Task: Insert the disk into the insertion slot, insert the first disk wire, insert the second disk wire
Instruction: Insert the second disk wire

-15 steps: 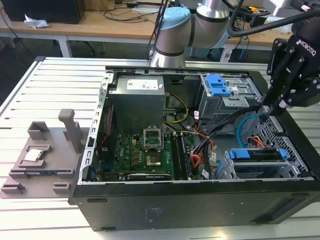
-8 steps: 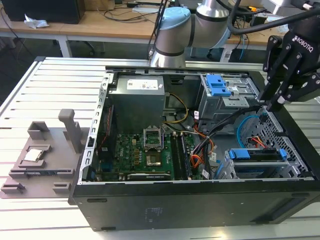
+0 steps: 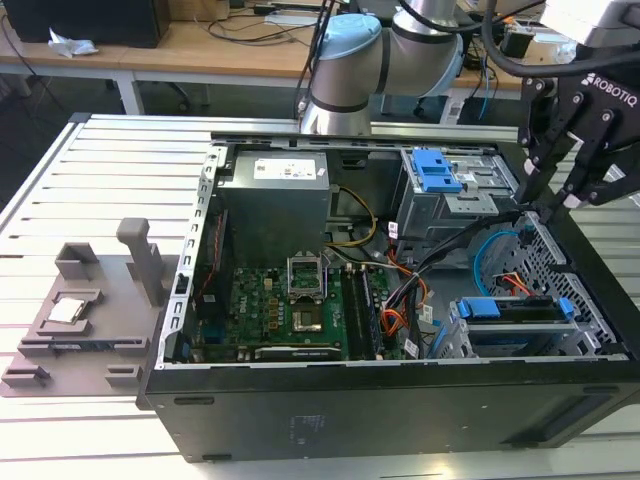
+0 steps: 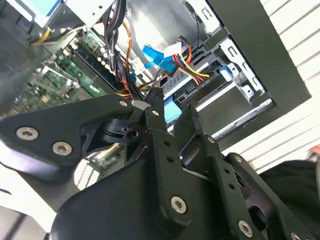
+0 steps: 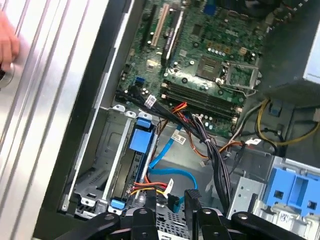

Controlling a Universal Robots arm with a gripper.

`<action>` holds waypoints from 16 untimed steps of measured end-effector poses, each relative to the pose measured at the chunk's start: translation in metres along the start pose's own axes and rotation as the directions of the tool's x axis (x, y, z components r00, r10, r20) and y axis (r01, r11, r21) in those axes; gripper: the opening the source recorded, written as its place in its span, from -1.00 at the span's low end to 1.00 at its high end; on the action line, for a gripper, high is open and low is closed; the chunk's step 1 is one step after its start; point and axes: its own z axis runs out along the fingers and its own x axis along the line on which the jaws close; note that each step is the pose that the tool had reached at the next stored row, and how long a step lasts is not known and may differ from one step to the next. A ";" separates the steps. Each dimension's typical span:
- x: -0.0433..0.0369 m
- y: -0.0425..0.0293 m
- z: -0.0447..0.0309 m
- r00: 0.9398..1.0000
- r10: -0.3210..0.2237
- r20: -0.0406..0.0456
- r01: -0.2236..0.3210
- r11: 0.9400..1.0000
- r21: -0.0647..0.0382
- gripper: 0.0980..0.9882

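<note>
Slatted table (image 3: 110,170) holds 2 things: PC case (image 3: 400,410), grey jig (image 3: 120,300), prob. plastic.

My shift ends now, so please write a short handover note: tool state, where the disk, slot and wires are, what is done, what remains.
The tool hovers close over the second disk wire; whether it holds anything cannot be told.
The disk already sits in the insertion slot.
The red-yellow wires reach the disk's end and look plugged, but this is not certain.
Left: the second disk wire is not seen plugged in.
</note>
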 end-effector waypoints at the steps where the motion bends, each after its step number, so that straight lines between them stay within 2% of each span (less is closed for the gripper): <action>1: 0.0000 0.0000 0.0000 0.999 -0.041 -0.002 0.041 0.999 0.000 -0.41; 3: 0.0000 -0.0005 0.0008 0.995 -0.098 -0.004 0.098 0.995 -0.001 -0.41; 7: -0.0012 -0.0040 0.0068 0.993 -0.118 -0.007 0.118 0.993 -0.002 -0.41; 10: -0.0075 -0.0075 0.0168 0.991 -0.136 -0.009 0.136 0.991 -0.002 -0.41; 12: -0.0101 -0.0086 0.0212 0.991 -0.132 -0.009 0.132 0.991 -0.002 -0.41; 14: -0.0101 -0.0094 0.0270 0.996 -0.091 -0.008 0.091 0.996 -0.003 -0.41; 16: -0.0100 -0.0112 0.0318 0.998 -0.055 -0.016 0.055 0.998 -0.006 -0.41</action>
